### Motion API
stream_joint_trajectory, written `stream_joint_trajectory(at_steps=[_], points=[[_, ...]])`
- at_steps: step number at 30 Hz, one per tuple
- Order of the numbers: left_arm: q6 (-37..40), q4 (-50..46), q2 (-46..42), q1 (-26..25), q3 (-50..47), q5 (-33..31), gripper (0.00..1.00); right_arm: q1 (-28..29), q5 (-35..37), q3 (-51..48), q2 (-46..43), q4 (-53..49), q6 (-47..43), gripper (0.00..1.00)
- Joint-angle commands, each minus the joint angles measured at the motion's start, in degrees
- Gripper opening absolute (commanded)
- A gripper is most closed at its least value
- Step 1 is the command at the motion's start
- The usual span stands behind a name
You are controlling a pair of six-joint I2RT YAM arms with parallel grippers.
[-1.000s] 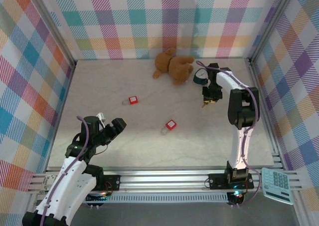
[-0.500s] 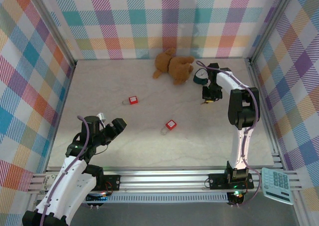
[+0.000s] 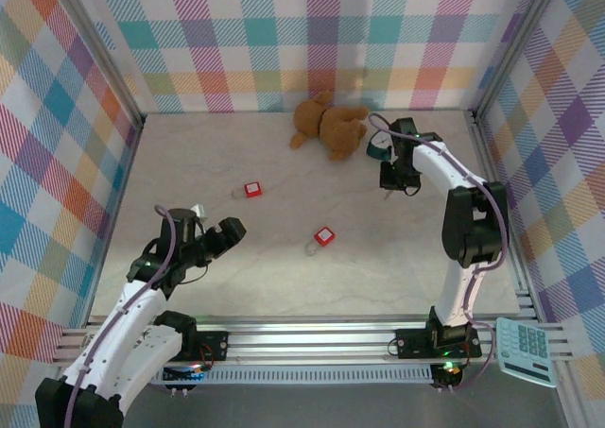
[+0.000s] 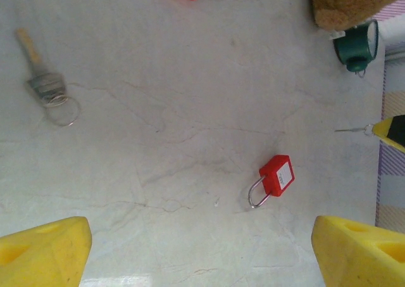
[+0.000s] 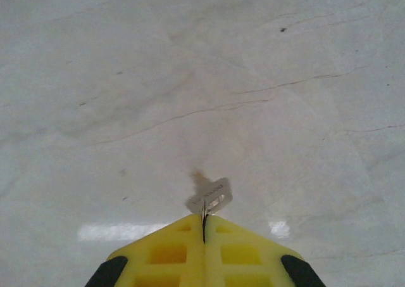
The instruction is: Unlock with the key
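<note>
The key point(image 5: 209, 197) is pinched at one end between the yellow fingers point(image 5: 171, 249) of the right jaws, which are clenched on it with no gap between them. The rest of the key juts out from the fingertips over the pale desk point(image 3: 284, 286); whether its tip touches the surface cannot be told. Seen from above, the right jaws sit at the far right of the desk, just near of a dark green cup point(image 3: 379, 145) and to the right of a brown teddy bear point(image 3: 329, 128). The left jaws hover over the near left part of the desk, spread wide and grasping nothing. Two red padlocks lie well apart from the key: one point(image 3: 324, 236) near the middle of the desk, the other point(image 3: 251, 190) farther off and to its left. In the left wrist view a second key on a ring point(image 4: 45, 84) lies flat on the desk
</note>
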Motion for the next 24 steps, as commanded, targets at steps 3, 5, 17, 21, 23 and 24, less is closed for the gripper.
stream_joint_trajectory(at_steps=[3, 5, 17, 21, 23, 24], points=[[3.88, 7.8, 2.38, -9.05, 3.09, -8.49, 0.88, 3.74, 0.58, -2.95, -7.29, 0.36, 2.17, 0.04], [5.64, 11.5, 3.23, -13.59, 3.52, -12.92, 0.88, 5.19, 0.71, -3.56, -9.64, 0.04, 2.5, 0.04], [37.95, 54.16, 16.9, -34.92, -5.51, -25.38, 0.83, 18.73, 0.78, -4.5, -22.49, -3.36, 5.84, 0.04], [51.09, 65.59, 24.52, -38.18, -7.31, -23.76, 0.84, 24.55, -0.5, -3.47, -25.03, -3.91, 7.64, 0.04], [55.17, 73.08, 27.34, -39.0, -8.95, -24.08, 0.83, 26.95, -0.53, -2.73, -25.95, -4.3, 8.79, 0.04], [56.85, 75.72, 28.12, -39.39, -9.3, -24.49, 0.84, 28.17, -1.16, -2.69, -26.6, -4.07, 9.41, 0.03]])
